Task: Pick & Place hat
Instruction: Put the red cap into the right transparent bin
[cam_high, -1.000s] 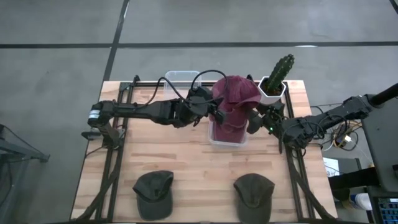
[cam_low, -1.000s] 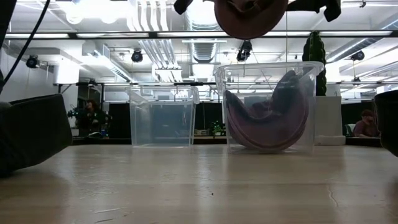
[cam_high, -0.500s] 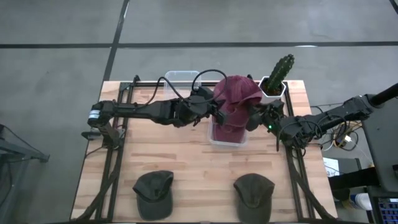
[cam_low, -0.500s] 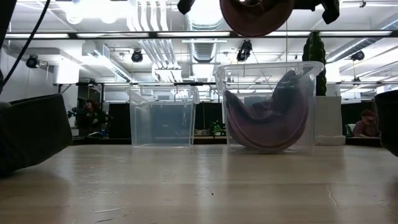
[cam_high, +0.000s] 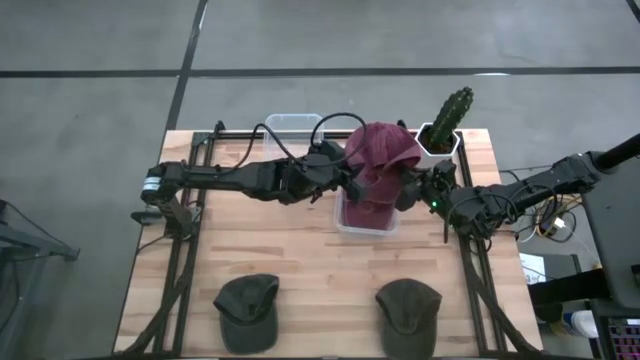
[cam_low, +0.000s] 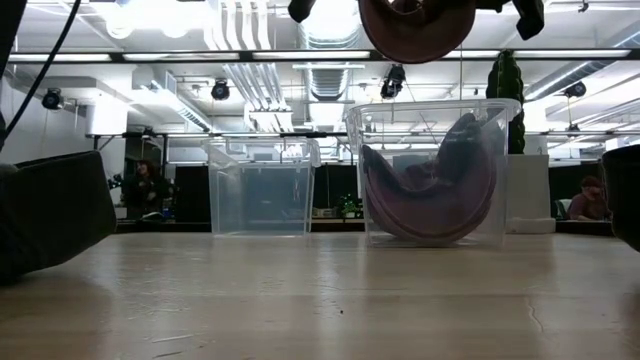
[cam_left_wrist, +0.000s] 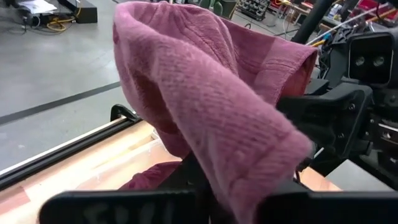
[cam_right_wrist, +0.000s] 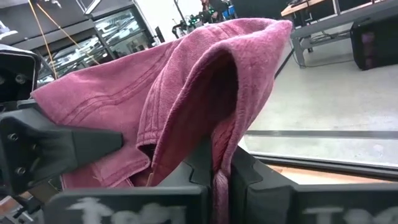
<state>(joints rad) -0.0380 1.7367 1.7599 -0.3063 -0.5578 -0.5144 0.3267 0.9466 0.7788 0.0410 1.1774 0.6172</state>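
A maroon hat (cam_high: 380, 150) hangs in the air over a clear bin (cam_high: 340, 222) at the table's far middle, between my two grippers. My left gripper (cam_high: 352, 185) comes at it from the table's left and is shut on its left side. My right gripper (cam_high: 405, 192) comes from the right and is shut on its right side. In the low view the hat (cam_low: 415, 25) hangs above the bin's rim (cam_low: 435, 102). A second maroon hat (cam_low: 430, 200) lies curled inside that bin, against its wall and floor. My left gripper (cam_left_wrist: 239, 193) has the hat's left side between its fingers, coming level from the table's left. The cloth (cam_left_wrist: 249, 168) drapes over the fingers and hides the place of contact. The hat is lifted clear of the bin. My right gripper (cam_right_wrist: 219, 180) pinches a hanging fold of the hat's edge (cam_right_wrist: 217, 165) between its two fingers. It comes level from the table's right. The rest of the hat bulges slack above the fingers toward the left gripper, clear of the bin.
An empty clear bin (cam_high: 292, 125) stands at the far edge, left of the hat's bin. A cactus in a white pot (cam_high: 445, 120) stands close behind my right gripper. Two olive caps (cam_high: 247, 310) (cam_high: 408, 315) lie near the front edge, with bare wood between them and the bins.
My right gripper has shut on the hat's right side. The hat has shifted a little toward the right arm and hangs at about the same height over the bin. Both arms have stayed in place.
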